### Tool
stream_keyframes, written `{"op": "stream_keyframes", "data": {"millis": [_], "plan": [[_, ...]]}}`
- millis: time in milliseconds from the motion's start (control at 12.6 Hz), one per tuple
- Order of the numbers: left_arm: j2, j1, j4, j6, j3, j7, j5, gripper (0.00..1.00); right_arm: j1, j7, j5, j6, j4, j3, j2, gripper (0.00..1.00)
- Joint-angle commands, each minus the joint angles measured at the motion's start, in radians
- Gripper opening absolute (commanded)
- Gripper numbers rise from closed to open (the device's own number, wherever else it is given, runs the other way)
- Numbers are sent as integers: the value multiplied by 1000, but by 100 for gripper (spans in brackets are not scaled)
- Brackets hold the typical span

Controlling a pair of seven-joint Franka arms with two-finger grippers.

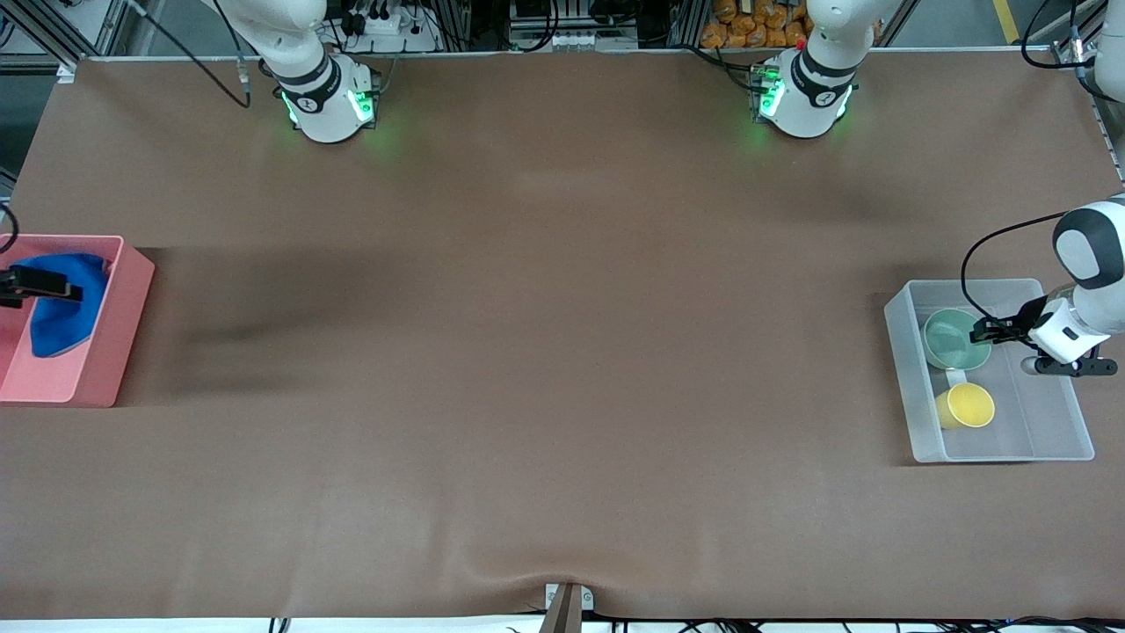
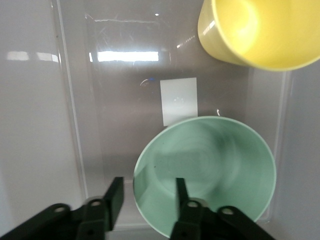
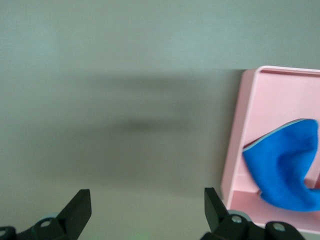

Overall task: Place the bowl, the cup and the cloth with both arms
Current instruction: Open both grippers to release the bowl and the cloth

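The pale green bowl (image 1: 954, 341) sits in a clear plastic bin (image 1: 1046, 431) at the left arm's end of the table. The yellow cup (image 1: 967, 406) is in the same bin, nearer the front camera than the bowl. My left gripper (image 1: 980, 332) is open, with the bowl's rim between its fingers: in the left wrist view (image 2: 147, 192) one finger is inside the bowl (image 2: 210, 165) and one outside, with the cup (image 2: 255, 32) nearby. The blue cloth (image 1: 66, 308) lies in a pink bin (image 1: 114, 325) at the right arm's end. My right gripper (image 1: 39, 281) is over it, open and empty.
A white label (image 2: 179, 101) lies on the clear bin's floor between bowl and cup. The right wrist view shows the pink bin's wall (image 3: 240, 140), the cloth (image 3: 290, 170) and bare brown table (image 3: 125, 100) beside it. Both arm bases stand along the table's edge farthest from the front camera.
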Motion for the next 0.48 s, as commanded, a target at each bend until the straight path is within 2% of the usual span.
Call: {"op": "stream_keyframes", "data": {"millis": [0,79,238,396], "plan": [[-12,-24,34,-6,-1,11,19,87,63,85,15,-70,-30,-11,-120,100],[-15,-33,39,-13,-1,11,21,100,67,90,15,-103,-32,-10,-154,100],[-25,-33,61,-32,-1,14,22,100,87,91,22,-111,-26,-10,-197,100],[-39,-41,109,-87,-4,14,22,100,110,99,83,-104,-27,-18,-201,100]]}}
